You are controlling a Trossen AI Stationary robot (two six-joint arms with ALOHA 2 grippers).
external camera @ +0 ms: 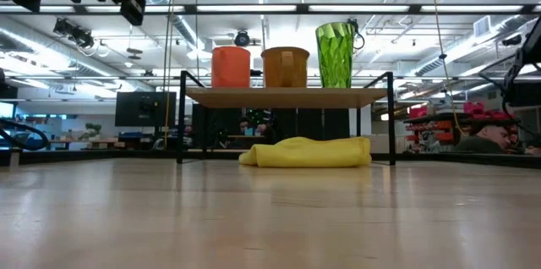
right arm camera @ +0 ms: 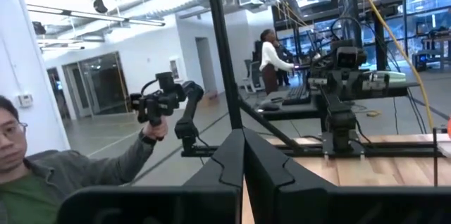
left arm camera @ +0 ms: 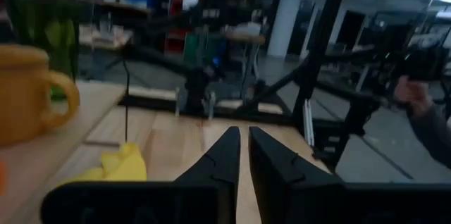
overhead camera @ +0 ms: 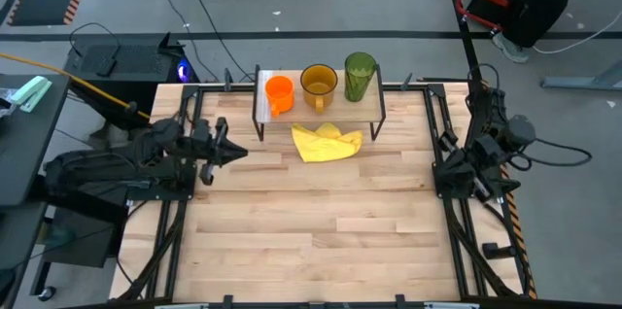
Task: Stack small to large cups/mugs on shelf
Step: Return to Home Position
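High view: the shelf (overhead camera: 262, 84) stands at the 12 o'clock edge of the table (overhead camera: 321, 222). Its top board carries a row of three: the orange mug (overhead camera: 279, 92) toward 9 o'clock, the yellow mug (overhead camera: 319, 84) in the middle and the green tumbler (overhead camera: 360, 75) toward 3 o'clock. A yellow cloth (overhead camera: 327, 141) lies on the table at the shelf's 6 o'clock. The left hand (overhead camera: 233, 152) hovers at the 9 o'clock side, fingers all but closed, empty. The right hand (right arm camera: 244, 136), closed and empty, sits at the 3 o'clock edge.
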